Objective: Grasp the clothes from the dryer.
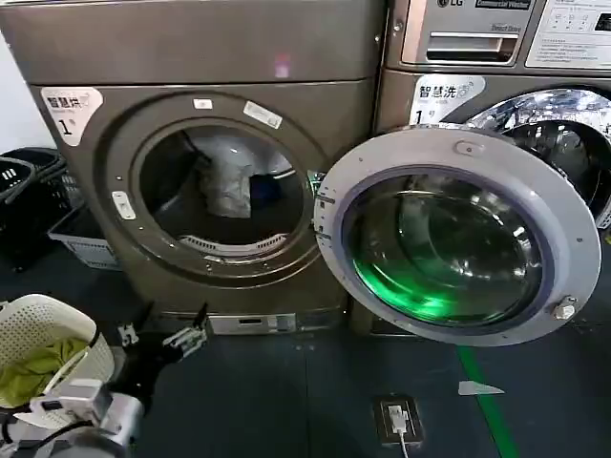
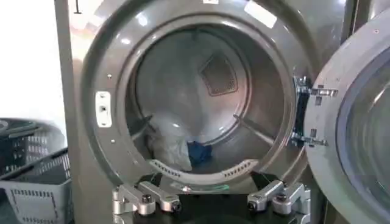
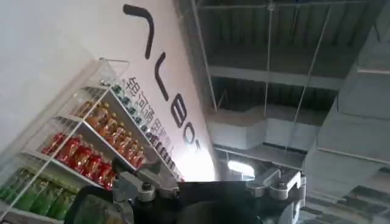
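Observation:
The dryer (image 1: 191, 57) is the bronze-brown machine on the left, its round door (image 1: 458, 234) swung open to the right. Inside the drum lie the clothes (image 1: 224, 176), a white-grey bundle (image 2: 169, 143) with a small dark blue piece (image 2: 198, 152) beside it. My left gripper (image 1: 162, 339) hangs low in front of the dryer, below the porthole and well short of the clothes. It (image 2: 213, 204) is open with nothing between its fingers (image 2: 158, 198). My right gripper (image 3: 210, 189) points up toward a ceiling, away from the dryer, and is open and empty.
A white basket (image 1: 72, 315) holding a yellow-green cloth (image 1: 33, 367) sits at my lower left. Black baskets (image 1: 19, 191) and a grey one (image 1: 81, 243) stand left of the dryer. An LG machine (image 1: 496, 38) stands on the right. A floor socket (image 1: 396, 420) and green tape (image 1: 487, 401) mark the floor.

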Tool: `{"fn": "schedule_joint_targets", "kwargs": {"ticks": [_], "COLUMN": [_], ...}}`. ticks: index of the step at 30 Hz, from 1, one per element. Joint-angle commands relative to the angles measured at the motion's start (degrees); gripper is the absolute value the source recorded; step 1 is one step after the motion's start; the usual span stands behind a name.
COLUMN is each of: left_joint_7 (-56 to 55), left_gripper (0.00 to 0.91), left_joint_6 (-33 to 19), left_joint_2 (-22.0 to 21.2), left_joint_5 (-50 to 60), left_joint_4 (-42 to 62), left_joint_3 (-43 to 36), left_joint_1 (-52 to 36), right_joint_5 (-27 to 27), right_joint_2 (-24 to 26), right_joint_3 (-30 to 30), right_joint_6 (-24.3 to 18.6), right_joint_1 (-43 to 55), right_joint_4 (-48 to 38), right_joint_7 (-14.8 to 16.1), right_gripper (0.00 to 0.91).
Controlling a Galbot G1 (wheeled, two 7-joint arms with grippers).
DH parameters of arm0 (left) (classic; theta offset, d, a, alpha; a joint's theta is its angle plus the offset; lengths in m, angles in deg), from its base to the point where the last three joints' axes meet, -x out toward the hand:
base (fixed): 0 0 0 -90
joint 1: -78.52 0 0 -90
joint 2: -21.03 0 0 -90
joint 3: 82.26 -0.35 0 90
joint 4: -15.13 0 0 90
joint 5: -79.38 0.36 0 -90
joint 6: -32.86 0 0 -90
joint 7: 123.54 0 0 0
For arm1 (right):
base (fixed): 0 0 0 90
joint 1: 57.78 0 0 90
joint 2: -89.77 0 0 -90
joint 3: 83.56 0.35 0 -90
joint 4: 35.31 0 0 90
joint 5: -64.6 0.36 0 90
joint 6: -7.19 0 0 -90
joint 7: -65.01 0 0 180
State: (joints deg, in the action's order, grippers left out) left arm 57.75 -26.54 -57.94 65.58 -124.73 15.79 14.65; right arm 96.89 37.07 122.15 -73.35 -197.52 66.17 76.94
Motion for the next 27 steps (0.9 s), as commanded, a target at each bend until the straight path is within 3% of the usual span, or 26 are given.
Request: {"fn": "schedule_joint_targets", "kwargs": {"ticks": [1,27], "left_joint_7": [0.1,-0.1], "left_gripper": [0.907,0.907], "left_joint_6": [-0.3,-0.1], "left_joint_2": [0.0,-0.3], "left_joint_5": [0.0,0.4], "left_joint_4": [0.2,0.2], "left_joint_3": [-0.1,-0.2], "left_joint_1": [-0.1,-0.2], "right_joint_5": [0.1,0.0], "right_joint_2": [0.0,-0.1], "right_joint_3": [0.0,-0.4], "right_joint_6": [-0.1,1.0], "right_joint_1": [0.0,0.6], "right_joint_4": [0.1,0.6], "right_joint_7": [-0.1,0.7], "right_gripper": [0.907,0.907]}}
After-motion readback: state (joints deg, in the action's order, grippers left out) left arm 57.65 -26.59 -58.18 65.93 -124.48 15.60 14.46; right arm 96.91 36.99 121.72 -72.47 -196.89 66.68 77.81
